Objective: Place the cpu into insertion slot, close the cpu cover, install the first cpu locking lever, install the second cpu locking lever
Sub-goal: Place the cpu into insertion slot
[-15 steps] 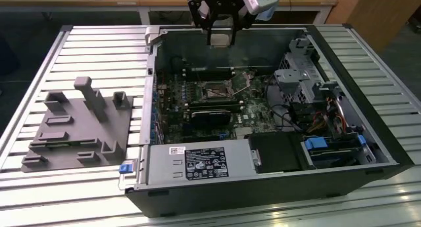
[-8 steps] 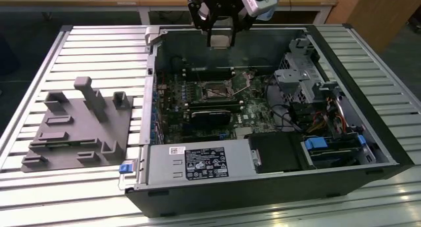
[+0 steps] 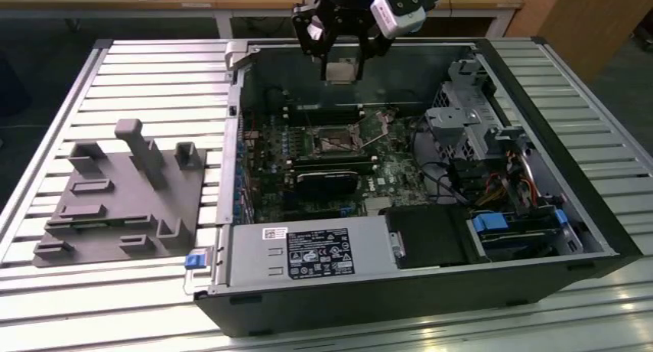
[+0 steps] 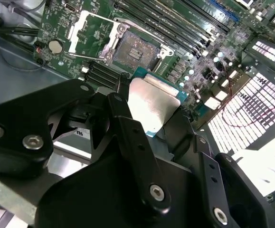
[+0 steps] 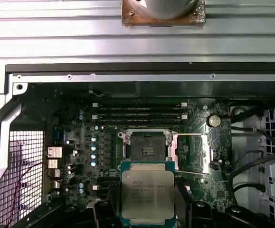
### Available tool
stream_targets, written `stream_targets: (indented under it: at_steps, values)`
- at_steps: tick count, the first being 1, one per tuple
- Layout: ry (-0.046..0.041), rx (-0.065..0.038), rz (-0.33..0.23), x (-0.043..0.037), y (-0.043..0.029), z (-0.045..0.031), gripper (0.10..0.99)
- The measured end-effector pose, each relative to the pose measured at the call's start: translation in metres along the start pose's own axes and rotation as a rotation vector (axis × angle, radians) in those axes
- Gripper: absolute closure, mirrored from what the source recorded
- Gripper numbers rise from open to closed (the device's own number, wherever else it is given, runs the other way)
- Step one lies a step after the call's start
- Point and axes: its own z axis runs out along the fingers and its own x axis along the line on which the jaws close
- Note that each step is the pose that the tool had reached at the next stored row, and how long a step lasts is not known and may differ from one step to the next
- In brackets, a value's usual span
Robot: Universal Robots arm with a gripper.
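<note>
Claw [image 3: 342, 66] is pinching the cpu [image 3: 343, 73] by two opposite edges. In the second wrist view the black fingers [image 4: 133, 142] sit on either side of the chip [image 4: 154, 107] with its pale metal face showing. Reference for everything below is the insertion slot [image 3: 335, 144]. In the exterior view the cpu hangs in the air well above the slot and beyond it, up near the top rim of the computer case [image 3: 408, 310], touching neither slot nor board. The first wrist view has the chip [image 5: 147, 197] level, face up, green edge showing all round it, with the slot [image 5: 147, 147] close past one edge of it. The slot's dark centre lies bare inside its silver rim, same in the second wrist view [image 4: 130, 53]. The cpu cover [image 5: 193, 153] is flipped open and stands tilted up right beside the slot, hinged off one side, with its square window showing board through it, also seen in the second wrist view [image 4: 87, 31]. A thin wire lever [image 3: 378, 135] stands tilted up just beside the slot on the exterior view's right. The coin cell [image 5: 214, 120] sits near the open cover's far corner from the slot. The long memory slots [image 5: 137, 111] run parallel just beside the slot, on two opposite sides of it. The black card [image 3: 326, 185] lies near the slot on its near side in the exterior view. The case lies open on the slatted table [image 3: 153, 61]. The grey fixture block [image 3: 112, 206] sits well apart from the slot, outside the case on the exterior view's left.
</note>
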Motion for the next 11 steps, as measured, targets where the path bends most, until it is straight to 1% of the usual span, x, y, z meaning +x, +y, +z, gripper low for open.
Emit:
stream_targets:
  at_steps: [11]
  values:
    - [0.0, 0.0, 0.0, -0.0004, -0.0016, 0.0184, 0.545]
